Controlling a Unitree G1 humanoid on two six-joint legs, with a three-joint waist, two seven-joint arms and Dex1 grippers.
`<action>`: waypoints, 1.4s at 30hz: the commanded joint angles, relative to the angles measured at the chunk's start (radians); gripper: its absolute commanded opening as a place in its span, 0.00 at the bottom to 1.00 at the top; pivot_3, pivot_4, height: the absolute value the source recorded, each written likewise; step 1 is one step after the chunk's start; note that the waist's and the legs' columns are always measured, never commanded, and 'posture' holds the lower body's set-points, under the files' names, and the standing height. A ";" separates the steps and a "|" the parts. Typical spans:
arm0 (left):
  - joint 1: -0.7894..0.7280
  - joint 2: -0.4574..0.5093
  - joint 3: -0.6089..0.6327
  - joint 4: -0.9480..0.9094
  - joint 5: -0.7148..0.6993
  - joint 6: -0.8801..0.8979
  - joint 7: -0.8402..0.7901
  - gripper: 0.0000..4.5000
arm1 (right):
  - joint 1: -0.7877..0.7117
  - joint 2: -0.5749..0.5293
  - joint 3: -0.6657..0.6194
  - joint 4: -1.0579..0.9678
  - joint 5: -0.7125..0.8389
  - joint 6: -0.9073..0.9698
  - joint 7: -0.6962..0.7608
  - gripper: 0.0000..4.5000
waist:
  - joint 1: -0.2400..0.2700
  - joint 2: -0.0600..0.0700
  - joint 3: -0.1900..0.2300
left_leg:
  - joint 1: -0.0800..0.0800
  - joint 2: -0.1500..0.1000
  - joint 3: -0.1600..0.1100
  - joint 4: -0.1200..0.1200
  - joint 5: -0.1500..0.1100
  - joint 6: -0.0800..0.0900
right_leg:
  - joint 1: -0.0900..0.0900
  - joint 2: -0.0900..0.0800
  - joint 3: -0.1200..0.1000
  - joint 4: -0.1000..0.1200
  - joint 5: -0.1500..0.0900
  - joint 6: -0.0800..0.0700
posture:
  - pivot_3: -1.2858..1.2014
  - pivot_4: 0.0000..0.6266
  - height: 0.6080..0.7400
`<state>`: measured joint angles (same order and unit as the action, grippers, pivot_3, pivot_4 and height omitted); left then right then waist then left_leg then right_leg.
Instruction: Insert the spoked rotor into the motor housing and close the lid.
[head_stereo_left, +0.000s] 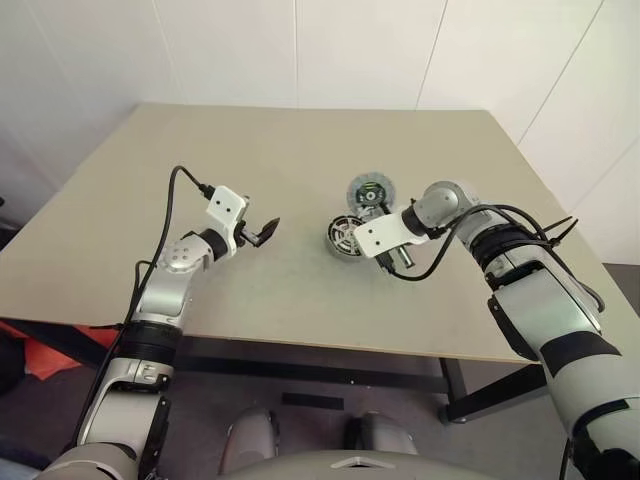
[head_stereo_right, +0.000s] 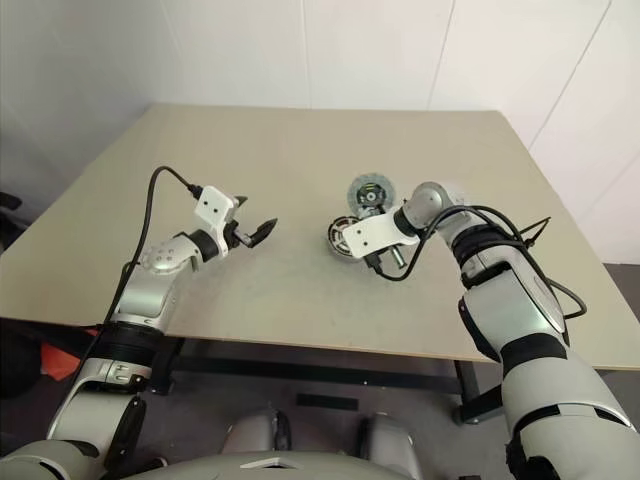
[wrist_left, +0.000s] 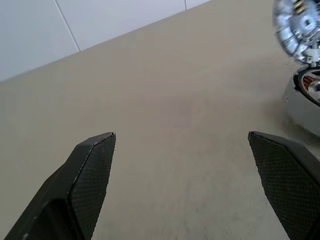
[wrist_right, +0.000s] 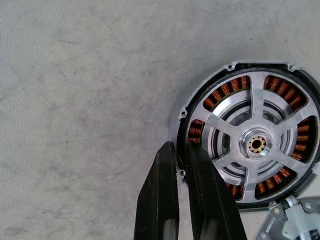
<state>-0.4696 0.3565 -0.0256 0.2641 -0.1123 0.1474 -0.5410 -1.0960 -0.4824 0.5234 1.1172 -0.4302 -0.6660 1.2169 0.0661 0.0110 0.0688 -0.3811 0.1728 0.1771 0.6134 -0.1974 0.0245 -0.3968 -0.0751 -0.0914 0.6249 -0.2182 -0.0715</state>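
The spoked rotor (wrist_right: 256, 145) sits inside the motor housing (wrist_right: 186, 117), copper windings showing between its silver spokes, on the beige surface (head_stereo_left: 300, 150) toward its right side; no writing or label can be read on either. The lid (head_stereo_left: 369, 191) stands tilted open, joined to the housing's far rim. The right pincer (wrist_right: 181, 152) is pressed together over the housing's rim, while the left pincer (wrist_left: 182, 145) hangs spread, well apart to the left.

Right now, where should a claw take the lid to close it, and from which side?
Probably take the lid by its free upper edge, coming from above: it stands tilted open behind the motor housing, hinged at its lower edge, so that rim is clear.
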 joint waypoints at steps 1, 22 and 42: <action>-0.025 0.007 0.017 -0.015 0.003 -0.027 0.007 1.00 | -0.017 0.007 0.000 0.001 -0.022 -0.014 -0.057 0.00 | 0.000 0.000 0.000 | 0.000 0.000 0.000 0.000 0.000 -0.001 | 0.000 0.000 0.000 0.000 0.000 0.000 | 0.52 0.00 1.00; 0.015 -0.009 0.009 -0.019 0.025 -0.039 0.045 1.00 | 0.127 -0.011 -0.213 -0.590 0.283 1.021 0.240 0.00 | 0.029 0.000 0.001 | -0.014 0.000 0.000 0.001 0.001 0.006 | -0.012 0.001 0.000 0.000 0.001 -0.001 | 0.52 0.00 1.00; 0.045 0.000 0.006 -0.051 0.041 -0.032 0.052 1.00 | 0.117 0.137 -0.168 -0.828 0.432 1.786 -0.017 0.00 | 0.058 0.001 0.001 | -0.004 0.000 -0.001 -0.004 0.004 -0.006 | -0.005 0.001 0.000 -0.001 0.001 0.000 | 0.52 0.00 1.00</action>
<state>-0.4207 0.3484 -0.0339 0.2599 -0.0724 0.1267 -0.4956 -0.9271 -0.3548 0.3712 0.3011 -0.0364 1.1139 1.2084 0.1240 0.0115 0.0695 -0.3848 0.1725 0.1762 0.6095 -0.1932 0.0179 -0.4017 -0.0743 -0.0911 0.6236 -0.2174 -0.0717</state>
